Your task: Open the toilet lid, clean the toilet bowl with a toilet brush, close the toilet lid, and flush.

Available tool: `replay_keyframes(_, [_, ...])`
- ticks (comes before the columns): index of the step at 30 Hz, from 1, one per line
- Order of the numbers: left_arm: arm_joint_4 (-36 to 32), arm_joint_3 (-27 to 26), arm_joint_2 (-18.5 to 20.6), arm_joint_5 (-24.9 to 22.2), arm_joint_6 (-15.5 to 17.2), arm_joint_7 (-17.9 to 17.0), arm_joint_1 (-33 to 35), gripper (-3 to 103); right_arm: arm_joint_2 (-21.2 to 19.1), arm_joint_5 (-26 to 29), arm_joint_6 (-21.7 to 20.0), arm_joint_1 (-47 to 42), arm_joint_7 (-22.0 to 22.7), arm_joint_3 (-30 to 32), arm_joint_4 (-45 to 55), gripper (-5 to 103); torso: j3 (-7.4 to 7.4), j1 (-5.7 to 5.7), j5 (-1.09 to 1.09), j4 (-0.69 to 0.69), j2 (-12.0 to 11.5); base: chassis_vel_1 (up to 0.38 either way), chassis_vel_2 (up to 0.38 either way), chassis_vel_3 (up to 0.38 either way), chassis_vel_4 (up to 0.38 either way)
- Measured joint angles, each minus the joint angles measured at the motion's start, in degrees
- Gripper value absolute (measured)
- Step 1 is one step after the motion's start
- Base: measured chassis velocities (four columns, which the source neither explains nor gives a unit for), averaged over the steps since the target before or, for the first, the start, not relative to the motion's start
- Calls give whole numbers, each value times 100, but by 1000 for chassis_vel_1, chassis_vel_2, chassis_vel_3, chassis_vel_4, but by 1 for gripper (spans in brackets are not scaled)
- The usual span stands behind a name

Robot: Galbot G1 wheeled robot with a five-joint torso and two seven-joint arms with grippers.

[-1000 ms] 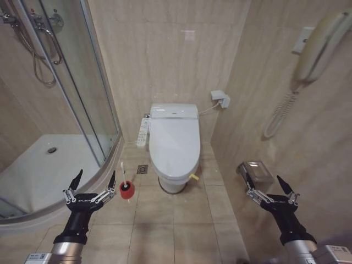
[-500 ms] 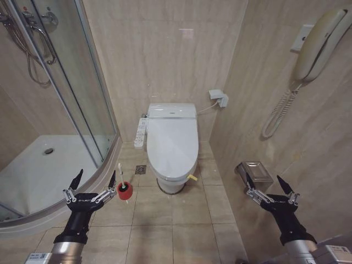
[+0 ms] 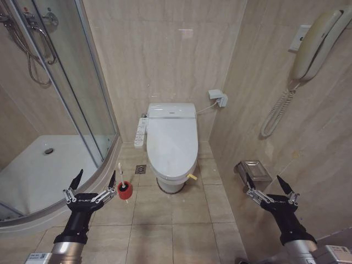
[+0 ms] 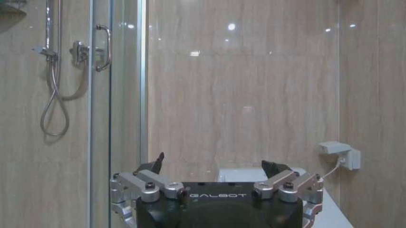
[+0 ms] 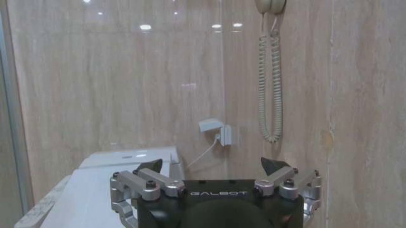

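We stand facing the toilet, and the toilet lid (image 3: 173,140) is down over the toilet bowl (image 3: 171,181) against the back wall, between the shower enclosure (image 3: 60,110) on our left and the tiled side wall on our right. The lid looks like glossy moulded plastic: we judge it light and stiff, hinged at the tank end, but slick enough that a pinch on its flat face would slide. The small yellow strap (image 3: 192,177) at its front edge looks like the sensible place to take hold, being soft and easy to hook or clamp.

The toilet brush (image 3: 122,175) stands in its red cup holder (image 3: 125,190) on the floor, just beside the bowl's left side and near the shower's curved kerb. Its thin white handle should be light and rigid; we would grip it high on the stick, since the holder seems light enough to tip or lift with it.

Our left claw (image 3: 92,186) hovers low, near the brush, with its fingers spread wide and nothing between them. Our right claw (image 3: 268,190) hangs beside the wall-mounted paper holder (image 3: 254,171), likewise spread and empty.

The floor is smooth glossy tile, probably slippery when wet. The room is narrow, and a wall phone (image 3: 316,41) with a coiled cord hangs on the right.
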Motion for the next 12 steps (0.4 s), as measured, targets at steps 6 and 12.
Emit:
replay_keyframes(6, [0,0,0,0,0,0,0,100,0,0,0,0,0,0,0,100,0,0,0,0,0,0,0,0,0])
replay_keyframes(12, [0,0,0,0,0,0,0,100,0,0,0,0,0,0,0,100,0,0,0,0,0,0,0,0,0])
